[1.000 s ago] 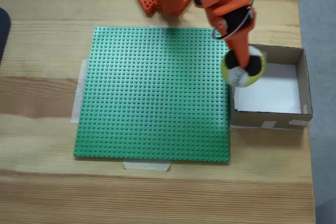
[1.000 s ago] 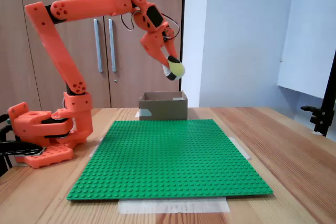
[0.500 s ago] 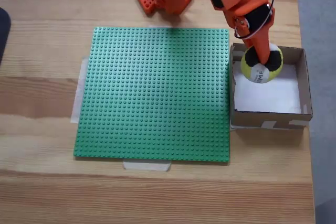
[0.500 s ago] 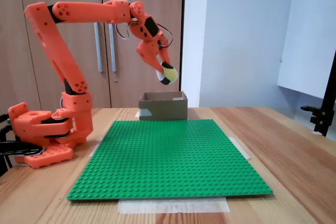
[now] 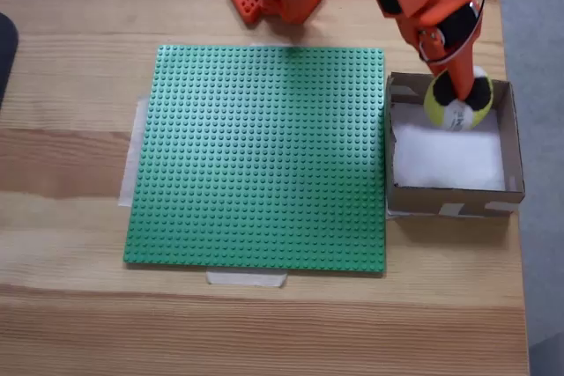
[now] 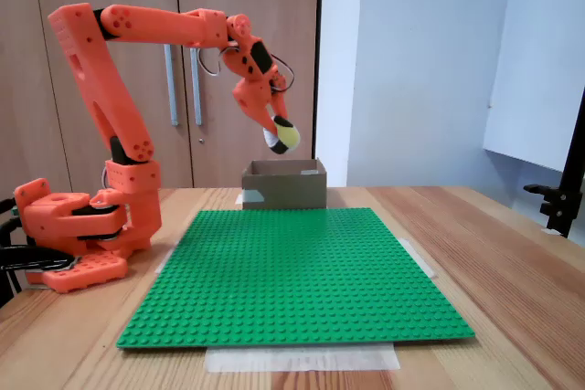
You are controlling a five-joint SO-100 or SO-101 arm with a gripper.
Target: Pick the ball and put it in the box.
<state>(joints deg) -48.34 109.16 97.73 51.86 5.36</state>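
Ball (image 5: 458,101), clamped in the orange gripper (image 5: 456,94), hangs in the air directly over the box (image 5: 512,143), above the part of its white floor nearest the arm's base, so the release only needs a straight drop downward.

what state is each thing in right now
ball: held in the tool, up in the air above the box
tool: shut on the ball
box: open top, nothing inside, upright on the table
green studded baseplate: flat, taped to the table, bare
cabinet doors: closed
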